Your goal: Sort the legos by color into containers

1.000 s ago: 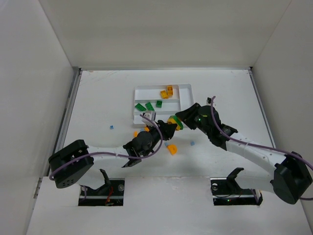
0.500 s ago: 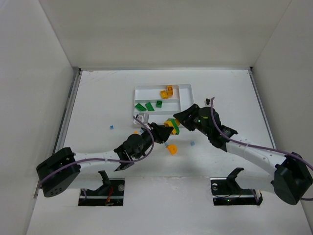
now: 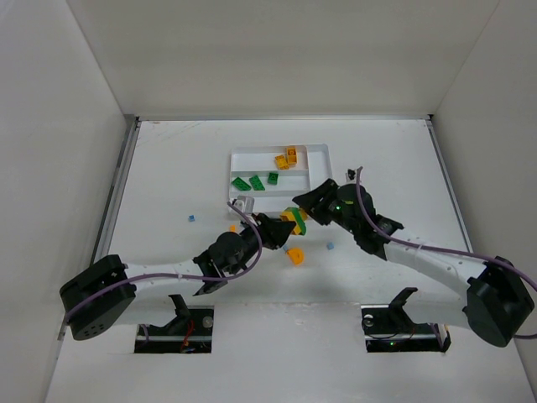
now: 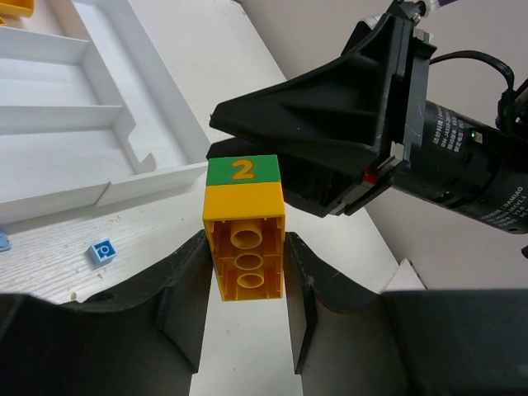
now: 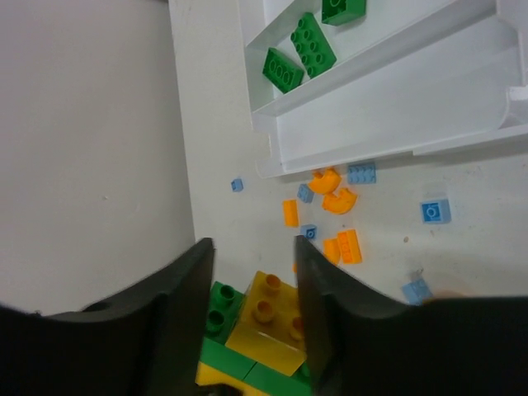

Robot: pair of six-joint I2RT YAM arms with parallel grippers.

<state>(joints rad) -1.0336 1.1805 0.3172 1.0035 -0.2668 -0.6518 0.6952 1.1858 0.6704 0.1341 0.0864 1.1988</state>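
Lego stack (image 4: 243, 239) sits clamped in left hand (image 4: 245, 252); right hand (image 5: 252, 247) straddles it, grip unclear.

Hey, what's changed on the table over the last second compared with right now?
The left arm's rear links swung leftward and lower. The left pincer, shut on the yellow-and-green brick stack, drew it slightly nearer; the right pincer at its green end barely shifted. No grasp or release shows. The white tray, its green bricks and the loose orange brick stayed put.

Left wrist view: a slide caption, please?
Left end effector holds a stacked yellow and green lego; right end effector at its green end.
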